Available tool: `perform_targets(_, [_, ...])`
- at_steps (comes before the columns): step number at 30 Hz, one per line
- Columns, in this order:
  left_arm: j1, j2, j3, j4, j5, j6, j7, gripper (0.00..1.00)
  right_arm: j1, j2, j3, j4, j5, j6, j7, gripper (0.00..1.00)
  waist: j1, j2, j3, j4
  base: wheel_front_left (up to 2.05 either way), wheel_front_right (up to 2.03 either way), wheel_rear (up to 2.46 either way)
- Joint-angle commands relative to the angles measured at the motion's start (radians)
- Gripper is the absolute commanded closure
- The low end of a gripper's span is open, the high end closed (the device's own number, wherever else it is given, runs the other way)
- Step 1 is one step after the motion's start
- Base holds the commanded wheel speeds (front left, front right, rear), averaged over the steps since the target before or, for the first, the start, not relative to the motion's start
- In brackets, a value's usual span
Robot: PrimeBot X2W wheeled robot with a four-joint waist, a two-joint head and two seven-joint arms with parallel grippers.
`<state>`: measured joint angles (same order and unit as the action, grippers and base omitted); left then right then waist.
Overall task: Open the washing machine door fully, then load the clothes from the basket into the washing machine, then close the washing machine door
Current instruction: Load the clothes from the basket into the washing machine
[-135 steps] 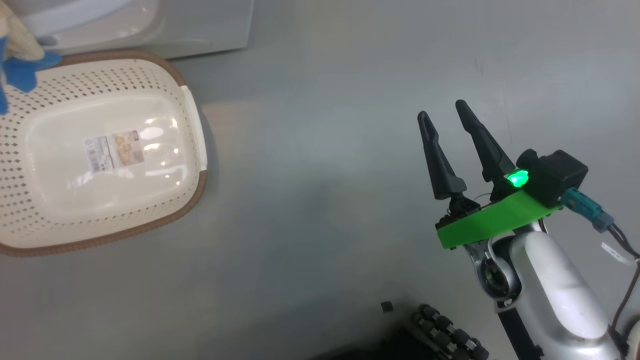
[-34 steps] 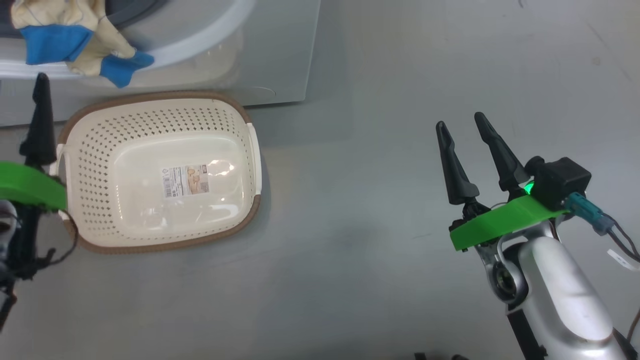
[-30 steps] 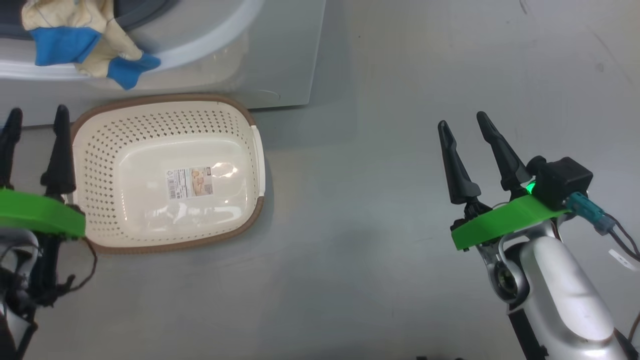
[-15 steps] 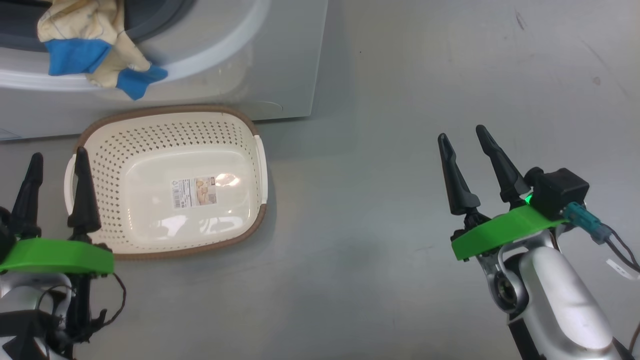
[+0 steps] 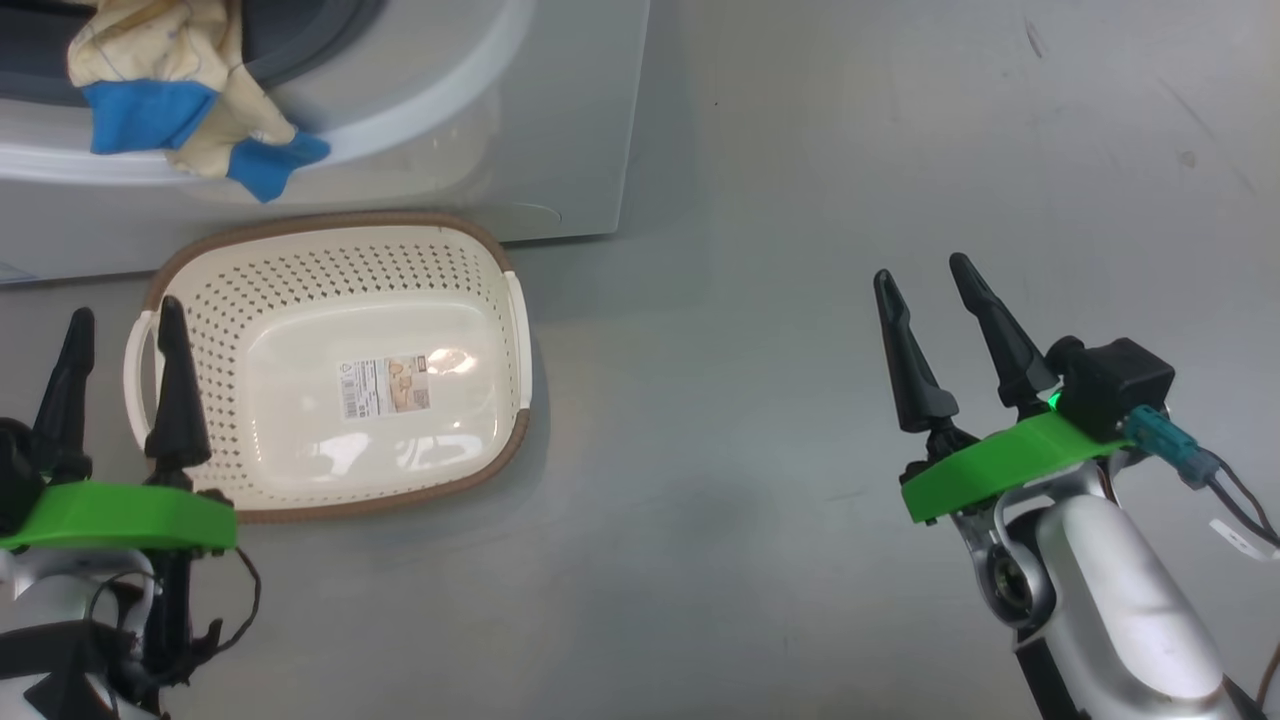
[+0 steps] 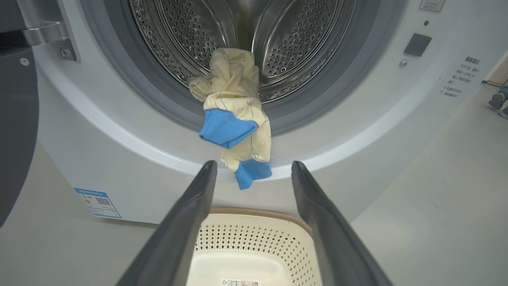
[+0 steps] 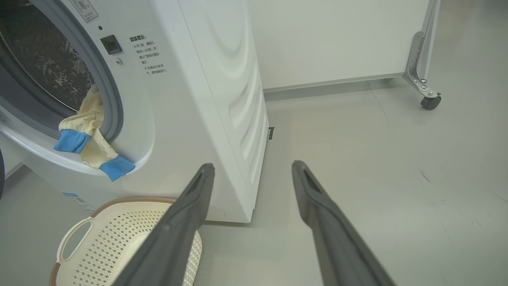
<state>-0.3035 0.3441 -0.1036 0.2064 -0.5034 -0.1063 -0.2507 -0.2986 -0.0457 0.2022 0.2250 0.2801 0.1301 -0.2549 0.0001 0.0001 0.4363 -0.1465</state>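
The left gripper point(image 5: 123, 312) has come back down beside the basket point(image 5: 330, 218). It is open and holds nothing. The right gripper point(image 5: 920, 268) is open and empty too, over the floor point(image 5: 760, 300). The basket sits on the floor in front of the washing machine point(image 5: 560, 120), with no clothes left inside. The clothes point(image 6: 232, 115) lie at the round hole but hang half out over its edge. The door point(image 6: 16, 131) is open. The clothes likely need a push in before it can shut.
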Motion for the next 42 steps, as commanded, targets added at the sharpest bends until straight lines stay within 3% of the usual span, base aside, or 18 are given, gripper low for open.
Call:
perform_targets(1, [-0.011, 0.023, 0.047, -0.02, 0.01, -0.006, -0.011, 0.0, 0.006, -0.004, 0.022, -0.025, 0.0, 0.001, -0.007, 0.0, -0.0001, -0.0001, -0.002, 0.0, 0.0, 0.0, 0.0])
perform_targets(11, [-0.005, 0.008, 0.064, -0.006, 0.027, -0.019, -0.011, 0.0, 0.013, -0.004, 0.029, -0.022, 0.0, 0.001, -0.007, 0.0, -0.0001, -0.0001, -0.01, -0.004, 0.0, 0.0, 0.0])
perform_targets(17, [-0.022, 0.028, 0.037, 0.027, 0.046, -0.022, -0.011, 0.0, 0.018, -0.004, 0.036, -0.028, 0.002, 0.001, -0.007, 0.0, -0.0001, -0.0001, 0.006, -0.017, 0.0, 0.0, 0.0])
perform_targets(21, [-0.055, 0.026, 0.028, 0.05, 0.009, -0.023, 0.004, 0.0, 0.014, -0.004, 0.037, -0.031, 0.004, 0.001, -0.007, 0.0, -0.0001, -0.0001, 0.024, -0.025, 0.0, 0.0, 0.0])
perform_targets(42, [-0.439, 0.198, -0.09, 0.346, -0.048, -0.024, 0.088, 0.0, -0.025, -0.004, 0.064, -0.059, 0.043, 0.001, -0.007, 0.0, -0.0001, -0.0001, 0.165, -0.119, 0.0, 0.0, 0.0])
